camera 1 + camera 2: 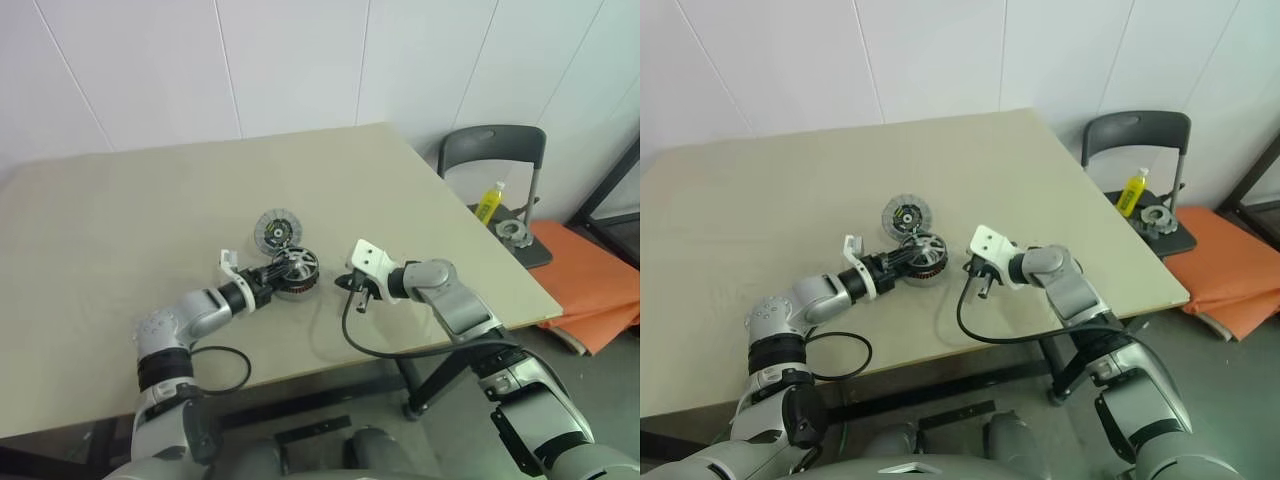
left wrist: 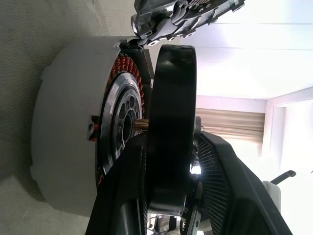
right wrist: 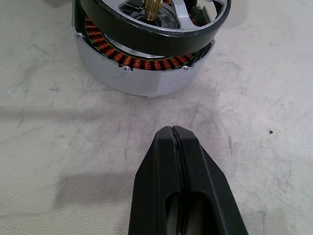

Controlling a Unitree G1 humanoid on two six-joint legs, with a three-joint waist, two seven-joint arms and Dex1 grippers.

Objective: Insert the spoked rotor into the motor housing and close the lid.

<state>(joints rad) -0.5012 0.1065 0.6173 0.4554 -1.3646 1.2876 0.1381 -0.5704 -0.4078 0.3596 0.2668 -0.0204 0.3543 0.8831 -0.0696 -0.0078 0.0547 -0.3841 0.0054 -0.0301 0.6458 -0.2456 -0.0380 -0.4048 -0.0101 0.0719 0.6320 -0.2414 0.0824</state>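
Both arms reach toward the motor housing. The left gripper meets it from the robot's left, fingers clamped on the spoked rotor. The right gripper hangs just right of it, fingers pressed together, empty.

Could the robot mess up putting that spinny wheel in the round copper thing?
Maybe. The left claw holds the spoked rotor tilted over the motor housing, not flat in it yet, so it might jam crooked or scrape the copper windings. The right claw is shut and not touching the housing, so a push could slide it. It might bump the lid lying just behind.
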